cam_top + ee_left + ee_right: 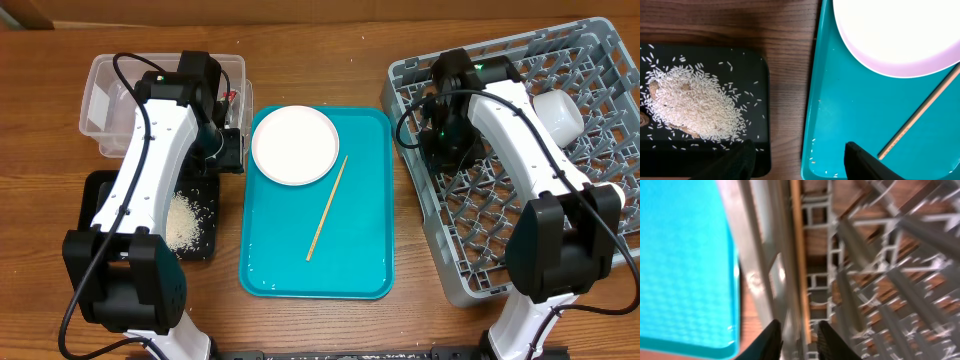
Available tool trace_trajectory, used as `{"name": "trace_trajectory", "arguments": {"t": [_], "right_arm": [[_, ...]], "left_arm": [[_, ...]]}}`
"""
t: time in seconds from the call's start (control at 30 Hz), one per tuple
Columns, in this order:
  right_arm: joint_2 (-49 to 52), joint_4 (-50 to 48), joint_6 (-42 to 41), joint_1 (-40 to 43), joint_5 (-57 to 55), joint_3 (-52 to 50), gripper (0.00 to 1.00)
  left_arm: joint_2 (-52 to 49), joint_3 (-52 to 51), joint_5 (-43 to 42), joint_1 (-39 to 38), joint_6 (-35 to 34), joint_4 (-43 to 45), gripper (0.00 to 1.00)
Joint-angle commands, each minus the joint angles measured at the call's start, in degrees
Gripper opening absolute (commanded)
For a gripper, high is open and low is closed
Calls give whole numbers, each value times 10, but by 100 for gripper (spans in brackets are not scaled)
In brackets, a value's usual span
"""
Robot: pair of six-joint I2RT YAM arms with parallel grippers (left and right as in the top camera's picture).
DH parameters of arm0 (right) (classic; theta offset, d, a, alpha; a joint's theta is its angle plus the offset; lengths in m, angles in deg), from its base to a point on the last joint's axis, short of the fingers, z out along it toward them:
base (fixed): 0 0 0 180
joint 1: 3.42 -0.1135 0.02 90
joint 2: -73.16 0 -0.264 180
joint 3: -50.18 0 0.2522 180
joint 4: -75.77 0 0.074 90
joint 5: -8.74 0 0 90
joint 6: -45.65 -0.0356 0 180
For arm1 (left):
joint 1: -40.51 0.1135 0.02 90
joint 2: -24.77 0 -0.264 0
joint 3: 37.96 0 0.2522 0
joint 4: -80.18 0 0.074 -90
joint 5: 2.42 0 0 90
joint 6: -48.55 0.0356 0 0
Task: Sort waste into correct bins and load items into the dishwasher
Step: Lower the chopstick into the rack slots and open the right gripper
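Hovering over the strip of table between the black tray (760,75) and the teal tray (840,115), the left gripper (799,149) has its jaws standing well apart, with nothing between them. Loose rice (690,105) lies heaped on the black tray, with stray grains scattered around the heap. The clear tub (100,100) sits just behind that tray. On the teal tray rests the white plate (895,35), and one chopstick (920,117) lies slantwise just beside it. The right gripper (799,325) reaches into the grey dish rack (470,280) at its left wall, close to the teal tray. Its jaws are narrowly parted, and the second chopstick (797,255) runs along that wall into the gap between them. The blur hides whether either finger touches it. A white bowl (556,115) sits in the rack's far right part, well apart from that gripper.
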Motion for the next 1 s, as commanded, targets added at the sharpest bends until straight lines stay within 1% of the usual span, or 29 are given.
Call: {"name": "trace_trajectory", "arguments": {"t": [0.0, 0.23, 0.43, 0.6, 0.77, 0.97], "right_arm": [[-5, 10, 1, -2, 53, -1, 24], [-5, 16, 1, -2, 59, -3, 24], [-5, 3, 1, -2, 104, -3, 24], [-5, 3, 1, -2, 80, -3, 25], [-5, 3, -1, -2, 80, -11, 20], [-5, -15, -2, -2, 80, -53, 20]], "left_arm": [[17, -3, -7, -5, -4, 1, 59], [17, -3, -7, -5, -4, 1, 59], [17, -3, -7, -5, -4, 1, 59], [17, -3, -7, -5, -4, 0, 59], [17, -3, -7, -5, -4, 1, 59], [17, -3, -7, -5, -4, 1, 59]]}}
